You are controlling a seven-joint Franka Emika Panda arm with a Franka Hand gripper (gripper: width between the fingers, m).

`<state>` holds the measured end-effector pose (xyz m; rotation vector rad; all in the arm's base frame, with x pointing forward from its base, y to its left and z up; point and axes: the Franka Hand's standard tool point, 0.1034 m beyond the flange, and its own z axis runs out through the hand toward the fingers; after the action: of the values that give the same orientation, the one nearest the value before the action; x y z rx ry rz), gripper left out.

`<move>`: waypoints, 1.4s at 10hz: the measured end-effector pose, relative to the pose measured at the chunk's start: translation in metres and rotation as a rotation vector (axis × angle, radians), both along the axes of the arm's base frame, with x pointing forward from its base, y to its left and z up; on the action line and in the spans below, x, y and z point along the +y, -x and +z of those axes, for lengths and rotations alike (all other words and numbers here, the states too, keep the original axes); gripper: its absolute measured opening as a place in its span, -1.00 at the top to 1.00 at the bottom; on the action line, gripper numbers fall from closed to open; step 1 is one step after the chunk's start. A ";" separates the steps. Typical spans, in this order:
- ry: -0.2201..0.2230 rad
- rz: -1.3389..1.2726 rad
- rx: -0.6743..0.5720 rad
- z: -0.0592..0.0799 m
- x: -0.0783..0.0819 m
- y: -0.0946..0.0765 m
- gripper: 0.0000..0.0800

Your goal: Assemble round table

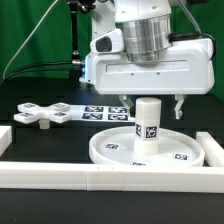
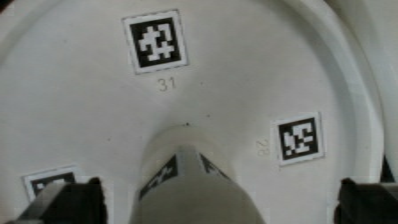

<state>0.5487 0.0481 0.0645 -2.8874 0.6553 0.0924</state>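
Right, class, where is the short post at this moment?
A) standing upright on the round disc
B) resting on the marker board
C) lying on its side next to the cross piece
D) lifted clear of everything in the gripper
A: the post stands upright in the middle of the round disc.

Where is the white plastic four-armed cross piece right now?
The white four-armed cross piece lies on the black table at the exterior view's left, beside the marker board, apart from the large rimmed round disc.
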 end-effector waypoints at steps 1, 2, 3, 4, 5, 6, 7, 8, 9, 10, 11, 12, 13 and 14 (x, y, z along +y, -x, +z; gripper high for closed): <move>0.024 0.159 -0.028 0.002 -0.001 -0.003 -0.62; 0.044 0.283 -0.050 0.005 -0.002 -0.007 -0.62; 0.056 0.376 -0.065 0.007 -0.002 -0.009 -0.62; 0.056 0.445 -0.077 0.007 -0.003 -0.010 -0.62; 0.055 0.520 -0.088 0.007 -0.004 -0.010 -0.62; 0.053 0.587 -0.099 0.007 -0.004 -0.010 -0.62; 0.053 0.625 -0.105 0.007 -0.004 -0.010 -0.62; 0.059 0.729 -0.117 0.007 -0.005 -0.010 -0.62; 0.078 0.844 -0.126 0.009 -0.003 -0.012 -0.62; 0.084 0.910 -0.133 0.010 -0.001 -0.014 -0.62; 0.086 1.039 -0.137 0.011 -0.002 -0.015 -0.62; 0.086 1.116 -0.146 0.012 -0.002 -0.016 -0.62; 0.085 1.153 -0.150 0.012 -0.003 -0.016 -0.62; 0.085 1.194 -0.154 0.012 -0.004 -0.016 -0.62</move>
<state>0.5644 0.0437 0.0760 -2.8575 -1.1346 -0.0097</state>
